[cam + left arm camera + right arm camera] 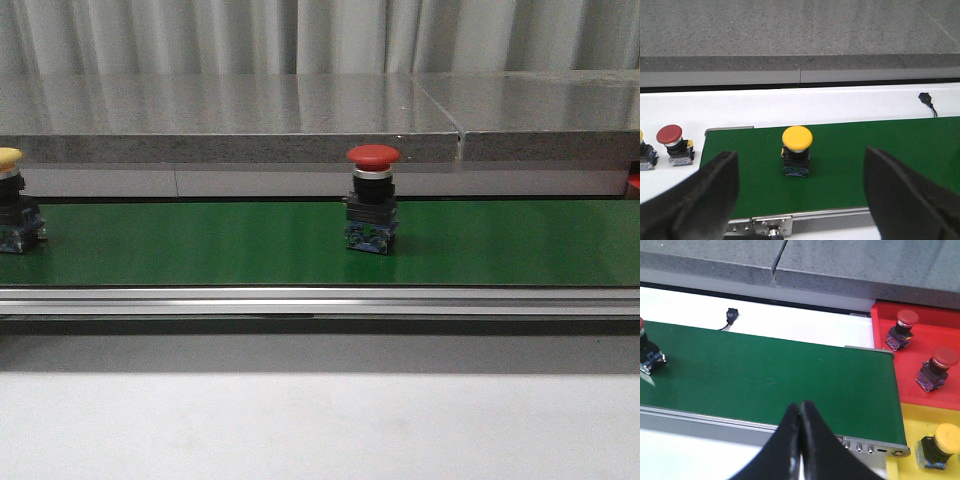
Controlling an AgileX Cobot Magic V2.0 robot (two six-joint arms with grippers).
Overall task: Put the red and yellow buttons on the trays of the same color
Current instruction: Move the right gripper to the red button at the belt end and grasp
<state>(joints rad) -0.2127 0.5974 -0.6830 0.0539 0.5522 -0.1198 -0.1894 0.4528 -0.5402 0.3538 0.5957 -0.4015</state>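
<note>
Right now two buttons ride on the green belt (200, 245). A red button (372, 200) stands upright near the middle of the belt, and a yellow button (797, 150) stands upright near the belt's left end. No button is being held, so I think this is the waiting step, before a pick.

The left pincer (800, 200) is wide apart and grasps nothing. Its two dark fingers (705, 200) sit on either side of the yellow button in the left wrist view, but they do not touch it. The left arm looks down at the belt from just in front of that button. Two more buttons stand on the white worktop (840, 105) beside the belt end, and one of them is red (671, 144).

The right pincer (800, 440) is pressed closed with nothing inside it. It hangs over the near edge of the belt, close to the right end. Past that end lies the red tray (940, 325) with two red buttons in it, and beside it the yellow tray (910, 440) with one yellow button.

Next, I think the left pincer should go down around the yellow button and squeeze it. The right pincer must spread apart first if it is to take the red button, which is well apart from it.
</note>
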